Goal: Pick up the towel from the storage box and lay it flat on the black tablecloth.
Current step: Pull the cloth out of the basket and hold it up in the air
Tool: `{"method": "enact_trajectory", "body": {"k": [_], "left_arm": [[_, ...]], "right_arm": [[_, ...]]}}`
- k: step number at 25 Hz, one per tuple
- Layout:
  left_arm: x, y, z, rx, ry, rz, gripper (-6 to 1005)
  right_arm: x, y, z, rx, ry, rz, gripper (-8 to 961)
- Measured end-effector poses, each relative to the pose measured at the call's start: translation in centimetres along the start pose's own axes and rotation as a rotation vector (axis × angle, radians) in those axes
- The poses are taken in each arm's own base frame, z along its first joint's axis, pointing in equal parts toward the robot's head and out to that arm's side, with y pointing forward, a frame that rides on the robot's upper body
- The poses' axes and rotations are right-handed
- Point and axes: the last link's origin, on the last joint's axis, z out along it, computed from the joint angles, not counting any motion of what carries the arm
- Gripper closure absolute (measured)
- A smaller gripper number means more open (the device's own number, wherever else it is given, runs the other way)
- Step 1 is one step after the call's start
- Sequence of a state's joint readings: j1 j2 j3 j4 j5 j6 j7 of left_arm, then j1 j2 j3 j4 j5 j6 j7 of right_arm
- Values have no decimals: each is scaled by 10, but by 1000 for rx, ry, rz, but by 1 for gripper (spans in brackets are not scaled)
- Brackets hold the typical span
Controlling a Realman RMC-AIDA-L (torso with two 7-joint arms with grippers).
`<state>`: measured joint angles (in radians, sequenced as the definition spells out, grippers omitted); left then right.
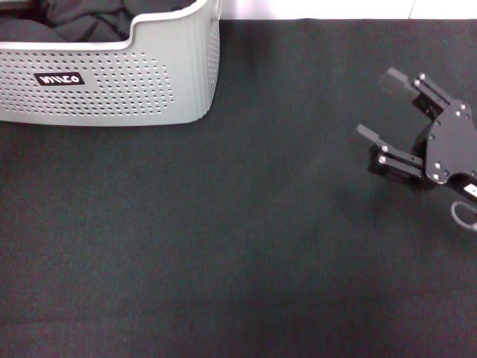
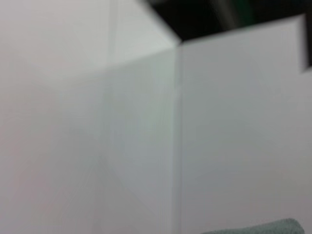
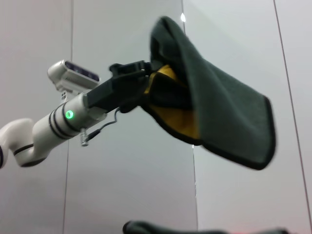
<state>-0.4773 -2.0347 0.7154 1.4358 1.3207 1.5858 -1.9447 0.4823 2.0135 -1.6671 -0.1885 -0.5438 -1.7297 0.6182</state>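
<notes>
In the right wrist view the towel (image 3: 219,117) hangs in the air, grey outside, yellow-orange inside, with black trim. My left gripper (image 3: 146,80) is shut on its bunched upper edge, raised high against a white wall and out of the head view. The storage box (image 1: 134,82), a light grey perforated basket with a black label, stands at the far left of the black tablecloth (image 1: 223,246). My right gripper (image 1: 377,104) hovers open and empty over the cloth at the right, far from the box.
A dark black cloth heap (image 1: 82,22) fills the box. A white wall runs behind the table's far edge. The left wrist view shows white wall panels, a dark area at the top right and a sliver of grey-green fabric (image 2: 258,227) at its edge.
</notes>
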Motion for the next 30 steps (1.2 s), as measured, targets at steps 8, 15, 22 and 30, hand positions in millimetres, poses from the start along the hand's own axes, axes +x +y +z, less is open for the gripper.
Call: {"method": "enact_trajectory", "body": {"k": [8,15,22,30], "left_arm": [[-12,13,2,-98,34,-71,954],[-27,13,5,-142,48,-158,953],[-34,13,7,-150,53,-195,954],[-37,12,9,-151,50,-203,951]], "right_arm": [[-6,3,23,-30,-49,-336,69],[0,0,44,159,-8,-904,127],[-3,3,64,206,-29,-1125,344],[-6,0,86,166,-42,-1139,343]]}}
